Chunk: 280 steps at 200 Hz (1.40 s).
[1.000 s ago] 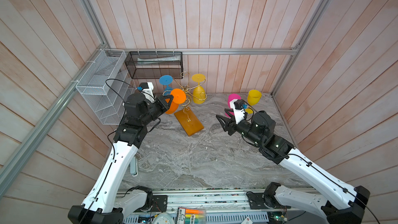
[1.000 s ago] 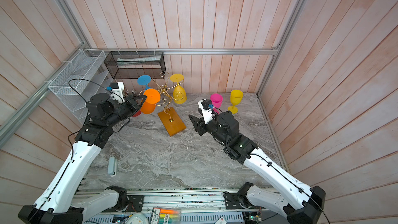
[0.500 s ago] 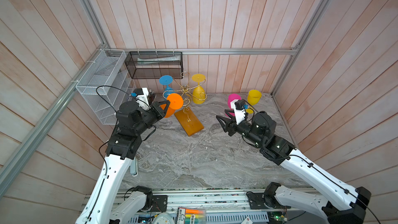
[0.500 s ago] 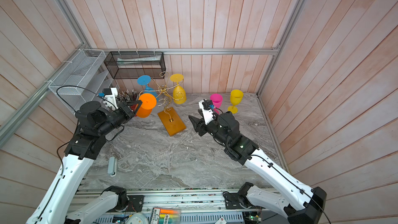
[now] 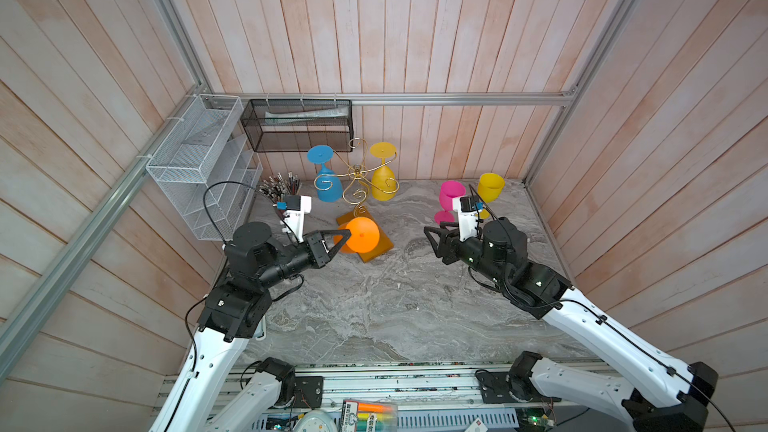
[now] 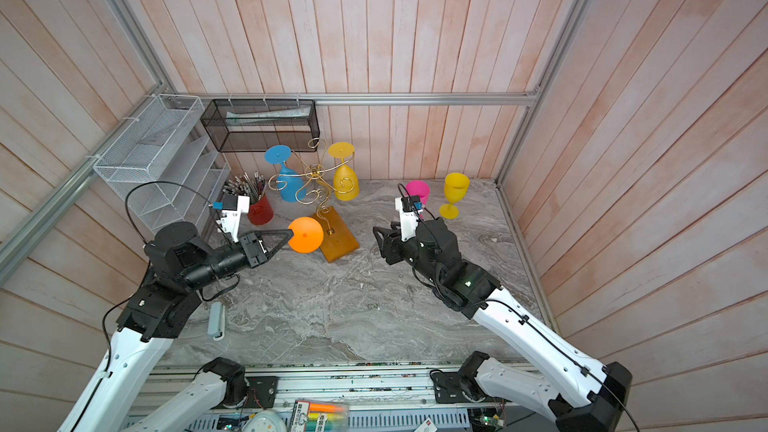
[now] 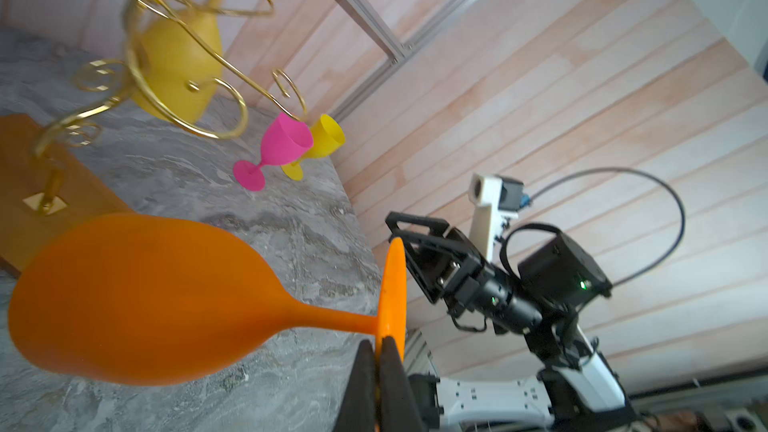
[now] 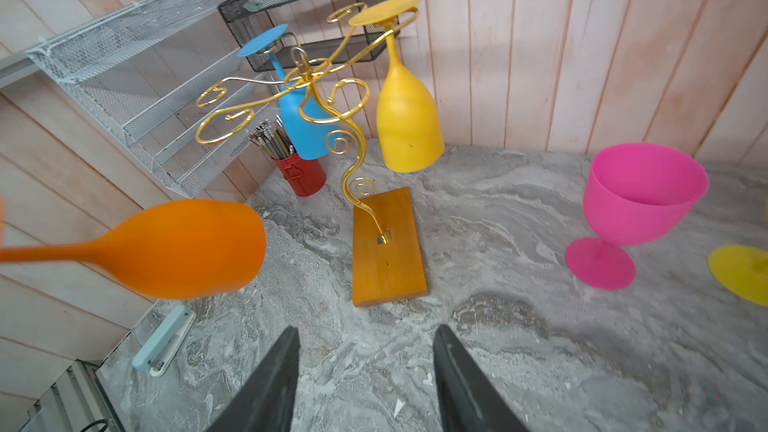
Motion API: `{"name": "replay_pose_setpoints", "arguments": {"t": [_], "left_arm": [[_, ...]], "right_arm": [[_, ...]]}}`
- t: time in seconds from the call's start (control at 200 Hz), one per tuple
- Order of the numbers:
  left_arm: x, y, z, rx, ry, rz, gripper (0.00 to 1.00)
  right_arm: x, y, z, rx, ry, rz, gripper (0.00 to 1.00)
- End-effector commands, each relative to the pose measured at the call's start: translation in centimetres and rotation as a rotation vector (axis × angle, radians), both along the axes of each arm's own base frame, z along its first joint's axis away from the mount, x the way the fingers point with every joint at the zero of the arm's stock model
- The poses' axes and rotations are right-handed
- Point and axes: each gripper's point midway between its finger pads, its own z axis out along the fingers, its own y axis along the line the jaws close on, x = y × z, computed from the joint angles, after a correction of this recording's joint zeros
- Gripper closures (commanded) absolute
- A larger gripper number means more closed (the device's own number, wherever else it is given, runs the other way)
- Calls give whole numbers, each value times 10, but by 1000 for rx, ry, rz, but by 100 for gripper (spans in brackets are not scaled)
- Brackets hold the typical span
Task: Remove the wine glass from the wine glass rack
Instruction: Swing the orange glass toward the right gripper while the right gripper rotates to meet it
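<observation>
Pale wooden planks wall in a grey marbled surface (image 5: pixel 374 305). In both top views the left fingers (image 5: pixel 332 233) are pinched almost together on the foot rim of the orange wine glass (image 5: pixel 361 235). The glass hangs in the air just in front of the wine glass rack (image 5: pixel 356 169), clear of its gold scroll arms. Its round foot faces the camera and hides most of the bowl. The right fingers (image 5: pixel 437 248) stand partly apart, holding nothing, well to the right of the rack. On the rack a blue wine glass (image 5: pixel 328 189) and a yellow wine glass (image 5: pixel 383 187) hang bowl down. A pink goblet (image 5: pixel 451 197) and a yellow goblet (image 5: pixel 490 188) stand upright on the surface. A black mesh basket (image 5: pixel 297 128) on the back wall holds a flat pale sheet. In a top view a red cup (image 6: pixel 261 213) holds a bunch of pens.

From the left wrist, the left fingers (image 7: pixel 363 384) clamp the thin edge of the orange foot. The stem and long matte bowl of the orange wine glass (image 7: pixel 137 297) reach away above the surface.

From the right wrist, the right fingers (image 8: pixel 266 384) show a moderate gap with bare surface between them. The orange wine glass (image 8: pixel 178 249) is held apart from the wine glass rack (image 8: pixel 388 247). The red cup (image 8: pixel 301 176) is packed with pens.
</observation>
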Motion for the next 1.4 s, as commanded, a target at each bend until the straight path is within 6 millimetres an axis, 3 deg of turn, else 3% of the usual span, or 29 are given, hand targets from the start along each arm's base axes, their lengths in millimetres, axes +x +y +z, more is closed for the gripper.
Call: {"name": "replay_pose_setpoints", "arguments": {"t": [0.0,0.195,0.315,0.415,0.435,0.595,0.735,0.895,1.125,1.395], "left_arm": [[-25,-30,-7,43,-77,-167,100],[-73,-86,-3,85,-243,-414,100],[-82,-111,-9,143,-321,-487,100],[-72,-123,-18,215,-387,-448,100],[-79,-128,-19,226,-406,-466,100],[-77,-142,-23,294,-536,-429,100],[-80,-155,-28,376,-709,-374,100],[-78,-180,-52,536,-899,-295,100],[-44,-204,-83,771,-1119,-69,100],[-20,-230,-90,877,-1356,125,100]], "right_arm": [[-7,-21,-8,66,104,-107,47],[-15,-47,-15,108,167,-201,47],[-18,-60,-19,132,208,-237,46],[-17,-77,-22,160,251,-292,44],[-16,-80,-24,166,264,-305,44],[-11,-105,-31,223,331,-350,43],[-6,-116,-35,269,373,-342,43],[0,-127,-39,300,417,-349,43],[7,-147,-49,358,505,-412,43],[4,-166,-54,432,538,-486,43]]}}
